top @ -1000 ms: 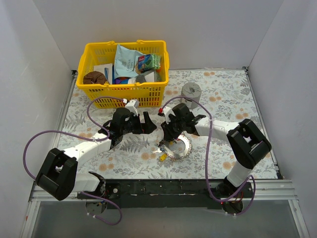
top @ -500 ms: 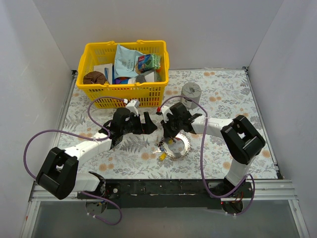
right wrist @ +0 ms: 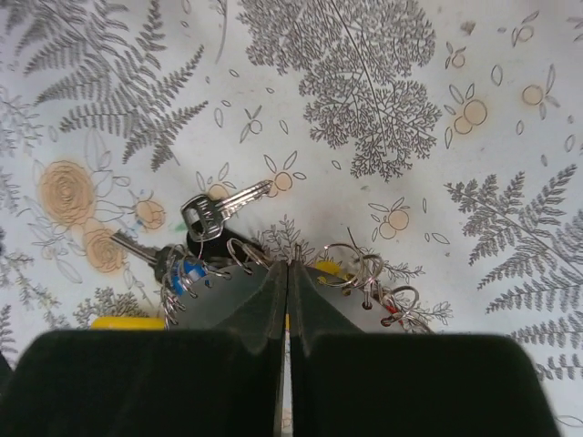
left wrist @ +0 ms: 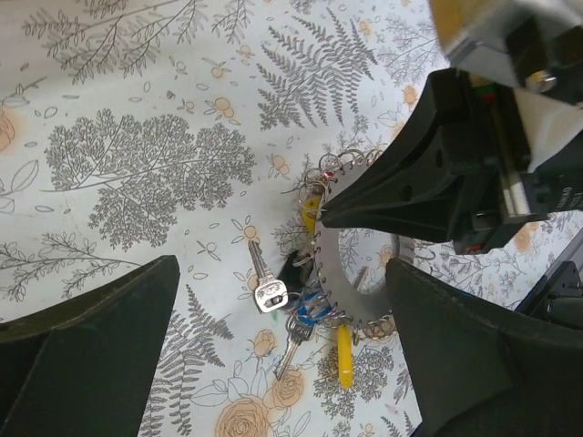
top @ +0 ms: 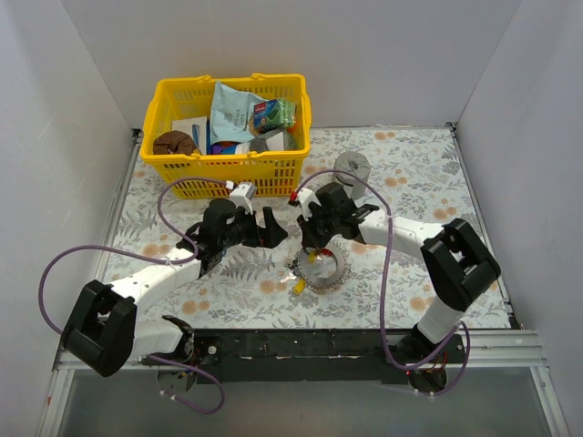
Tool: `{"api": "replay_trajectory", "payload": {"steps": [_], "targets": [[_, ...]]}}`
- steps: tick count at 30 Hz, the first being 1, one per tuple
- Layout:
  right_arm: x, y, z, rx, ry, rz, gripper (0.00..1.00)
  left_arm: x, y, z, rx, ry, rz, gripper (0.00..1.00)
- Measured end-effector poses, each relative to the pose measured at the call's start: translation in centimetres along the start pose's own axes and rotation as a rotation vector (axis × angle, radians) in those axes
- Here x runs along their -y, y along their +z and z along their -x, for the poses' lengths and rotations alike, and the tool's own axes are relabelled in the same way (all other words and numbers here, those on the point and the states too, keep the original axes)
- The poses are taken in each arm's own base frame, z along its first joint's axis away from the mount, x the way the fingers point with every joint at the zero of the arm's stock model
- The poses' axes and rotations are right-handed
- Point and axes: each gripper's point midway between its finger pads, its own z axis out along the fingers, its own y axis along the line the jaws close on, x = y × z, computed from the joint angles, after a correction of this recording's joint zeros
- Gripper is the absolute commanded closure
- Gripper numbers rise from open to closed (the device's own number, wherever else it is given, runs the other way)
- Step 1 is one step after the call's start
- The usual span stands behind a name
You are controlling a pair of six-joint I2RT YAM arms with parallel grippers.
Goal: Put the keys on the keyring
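The keyring (top: 342, 273) is a flat silver ring lying on the flowered cloth, with small wire loops along its edge. Several keys hang from its left side: a silver key (left wrist: 263, 281), a second silver key (left wrist: 293, 340) by a blue tag, and a yellow-headed key (left wrist: 343, 356). My right gripper (right wrist: 289, 268) is shut, its tips resting on the keyring (right wrist: 219, 296) at the far edge, where a thin wire loop pokes out; I cannot tell whether it is pinched. My left gripper (left wrist: 282, 364) hovers open just left of the keys, touching nothing.
A yellow basket (top: 232, 165) full of packets stands at the back left. A squat grey cylinder (top: 351, 167) sits behind the right arm. White walls enclose three sides. Purple cables loop over both arms.
My right gripper has gone from partly open to shut at the keyring's edge, and its arm has shifted a little. The left arm has barely moved.
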Motion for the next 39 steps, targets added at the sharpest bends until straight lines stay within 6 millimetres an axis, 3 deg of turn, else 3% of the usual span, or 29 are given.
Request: {"api": "replay_trajectory", "payload": {"steps": [8, 16, 23, 26, 30, 36, 39], "targets": [[-2.4, -4.4, 4.7, 0.15, -0.114, 0.066, 0.99, 3.1, -2.1, 1.8, 0.074, 0.154, -0.156, 0.05], [-6.1, -8.3, 6.9, 0.255, -0.224, 0.203, 0.99, 7.8, -5.7, 3.5, 0.209, 0.321, -0.388, 0.09], [-8.6, -10.5, 7.5, 0.304, -0.278, 0.325, 0.99, 10.0, -6.5, 2.7, 0.204, 0.378, -0.548, 0.16], [-9.5, -10.9, 7.2, 0.298, -0.291, 0.38, 0.99, 10.3, -6.5, 2.3, 0.197, 0.391, -0.582, 0.27], [-10.5, -11.5, 6.8, 0.285, -0.303, 0.44, 0.99, 10.4, -6.6, 1.9, 0.211, 0.416, -0.608, 0.3], [-11.3, -12.2, 6.6, 0.278, -0.319, 0.498, 0.99, 10.4, -7.3, 1.3, 0.258, 0.509, -0.64, 0.52], [-11.7, -12.5, 6.4, 0.275, -0.321, 0.523, 0.99, 10.6, -7.9, 0.7, 0.281, 0.567, -0.675, 0.53]]}}
